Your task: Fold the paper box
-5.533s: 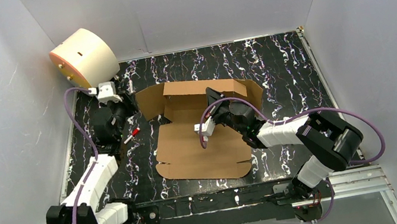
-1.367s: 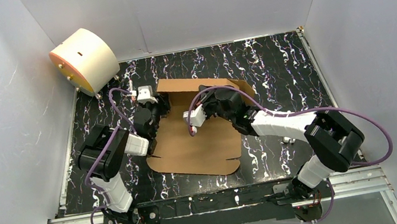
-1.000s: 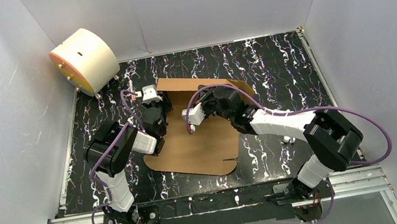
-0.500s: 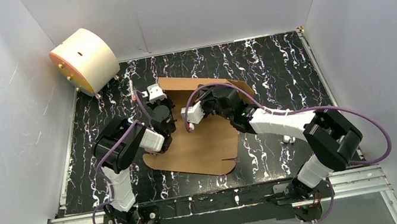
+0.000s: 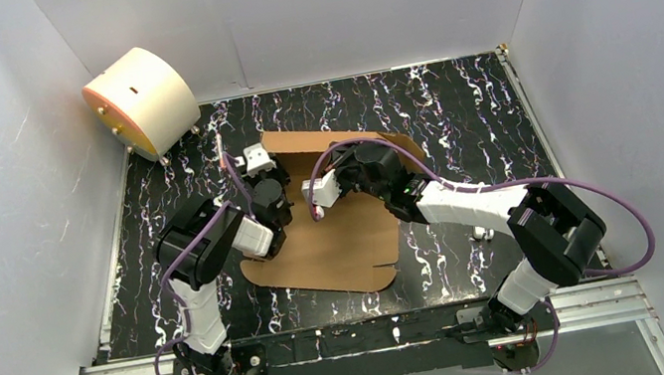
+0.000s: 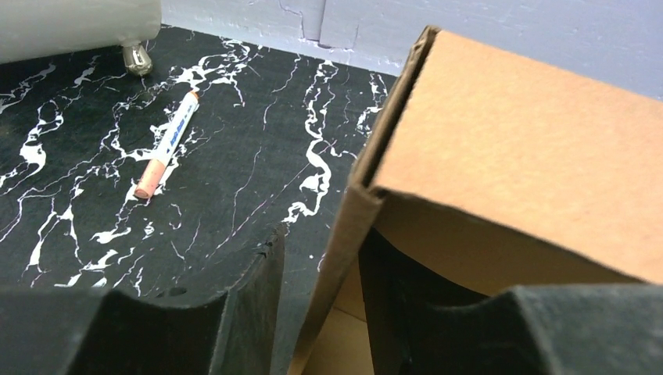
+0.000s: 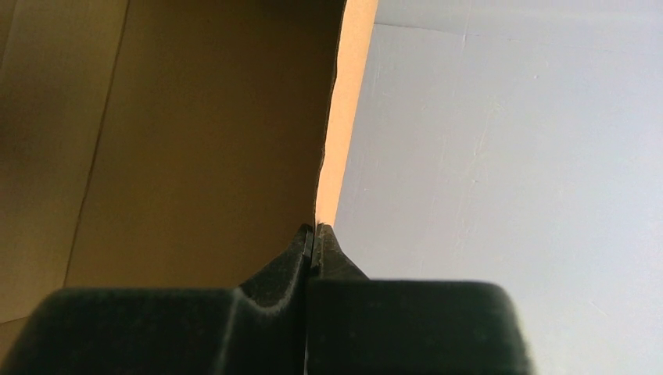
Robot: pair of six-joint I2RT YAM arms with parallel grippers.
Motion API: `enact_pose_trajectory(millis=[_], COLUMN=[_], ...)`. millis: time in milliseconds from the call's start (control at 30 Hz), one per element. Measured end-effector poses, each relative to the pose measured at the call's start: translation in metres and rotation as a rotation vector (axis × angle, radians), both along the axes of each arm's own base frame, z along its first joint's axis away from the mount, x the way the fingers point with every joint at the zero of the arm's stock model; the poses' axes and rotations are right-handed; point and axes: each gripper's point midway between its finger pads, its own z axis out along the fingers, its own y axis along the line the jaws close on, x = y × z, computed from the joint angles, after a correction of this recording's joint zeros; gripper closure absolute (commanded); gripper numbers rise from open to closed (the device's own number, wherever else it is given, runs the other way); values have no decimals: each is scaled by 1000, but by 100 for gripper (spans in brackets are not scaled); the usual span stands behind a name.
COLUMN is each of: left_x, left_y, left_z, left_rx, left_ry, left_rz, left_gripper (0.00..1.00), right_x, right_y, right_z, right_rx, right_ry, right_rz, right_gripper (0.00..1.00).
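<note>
Mid-fold: a plain brown corrugated-cardboard paper box (image 5: 332, 243), a die-cut sheet partly raised into a shallow tray, lies mid-way across the black, white-veined marbled desk (image 5: 468, 116), between the two arms and a little left of centre. Its flat near flap points toward the arm bases.

The left claw (image 6: 319, 241) is released. Its two dark fingers (image 6: 254, 305) stand either side of the box's upright left side wall (image 6: 348, 226), with a gap showing on the outer side. That wall runs away from the claw toward the back of the desk, in line with the fingers, so its top edge lies between the jaws, not across them. The left arm is plainly the nearer one to this wall.

The right claw (image 7: 314, 231) is clenched, tips meeting at the edge of a raised cardboard panel (image 7: 195, 141). Whether it nips the card or only presses on it cannot be told.

The coming move appears to turn on the left claw opening and backing away from that left wall.

A pink-capped marker (image 6: 166, 144) lies on the desk just outside the wall, and a cream cylindrical drum with an orange face (image 5: 142, 95) sits in the far left corner, well apart.
</note>
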Motion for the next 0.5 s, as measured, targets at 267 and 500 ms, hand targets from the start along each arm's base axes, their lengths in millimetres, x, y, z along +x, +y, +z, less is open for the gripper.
enact_pose_trajectory(millis=[267,500], left_x=[-11,-30], left_y=[7,18], left_z=[-3,7], left_rx=[-8,-36], left_ry=[18,12], left_rz=[-21,-23], left_gripper=[44,35], right_x=[-3,-6], right_y=[3,3], right_z=[-2,-7], right_rx=[4,14], right_ry=[15,50], right_rz=[14,13], right_gripper=[68,43])
